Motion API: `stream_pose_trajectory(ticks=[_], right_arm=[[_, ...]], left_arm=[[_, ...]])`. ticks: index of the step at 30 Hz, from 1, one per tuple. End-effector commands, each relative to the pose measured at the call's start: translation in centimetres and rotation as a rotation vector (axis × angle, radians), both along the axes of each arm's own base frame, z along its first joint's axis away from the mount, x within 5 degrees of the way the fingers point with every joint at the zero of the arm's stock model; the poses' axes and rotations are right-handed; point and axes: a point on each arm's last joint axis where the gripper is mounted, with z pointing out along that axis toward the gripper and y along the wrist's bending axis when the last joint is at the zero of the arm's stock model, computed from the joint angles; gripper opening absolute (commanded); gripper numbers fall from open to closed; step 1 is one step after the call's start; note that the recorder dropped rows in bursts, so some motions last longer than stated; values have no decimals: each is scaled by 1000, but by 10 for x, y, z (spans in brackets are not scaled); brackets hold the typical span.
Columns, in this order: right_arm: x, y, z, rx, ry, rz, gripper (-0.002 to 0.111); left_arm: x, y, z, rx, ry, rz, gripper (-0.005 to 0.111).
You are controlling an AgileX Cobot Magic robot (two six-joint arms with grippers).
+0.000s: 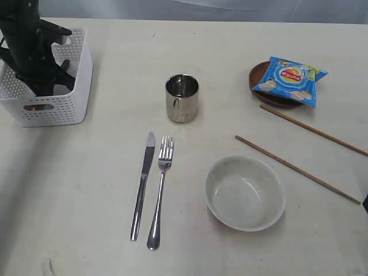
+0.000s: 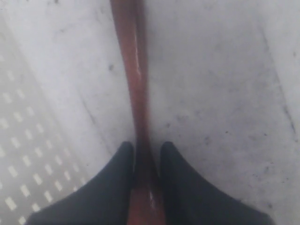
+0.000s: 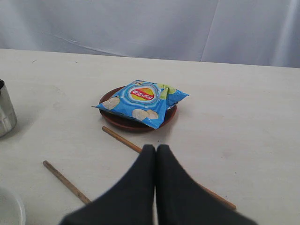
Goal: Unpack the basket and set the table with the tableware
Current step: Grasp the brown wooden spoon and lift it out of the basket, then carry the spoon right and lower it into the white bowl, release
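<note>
One reddish-brown wooden spoon (image 2: 133,70) lies on the floor of the white perforated plastic basket (image 1: 57,109), which sits at the left of the pale cream table (image 1: 86,190) in the exterior view. Left gripper (image 2: 143,157) is down inside the basket, fingers pressed against both sides of the spoon handle.

Out on the table:
- steel cup (image 1: 182,99)
- silver knife (image 1: 142,184) just beside silver fork (image 1: 160,190)
- off-white bowl (image 1: 245,192)
- two long brown chopsticks (image 1: 296,168), lying apart
- dark brown round plate (image 1: 276,99) with blue chip bag (image 1: 290,79) on top

Right gripper (image 3: 156,154) is over the table near one chopstick, fingers together.
</note>
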Motion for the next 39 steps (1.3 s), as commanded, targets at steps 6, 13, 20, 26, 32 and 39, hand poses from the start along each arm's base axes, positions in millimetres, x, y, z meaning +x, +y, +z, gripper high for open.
stream_pose_trajectory(ticks=[6,13,20,26,32,39], right_arm=[[0,0,-1,-7,1,1,0],[0,0,-1,-7,1,1,0],[0,0,-1,-7,1,1,0],[0,0,-1,-7,1,1,0],[0,0,-1,-7,1,1,0],[0,0,-1,-7,1,1,0]], left_arm=[[-4,-1,1,-21,20,30,0],[-6,0,50,-40,-106,46,0],[-17,1,99,-60,-208,65,0],[-37,-3,140,-99,-249,79,0],[-64,-40,171,-127,-254,-17,0],[-105,-131,193,-279,-319,-147,0]])
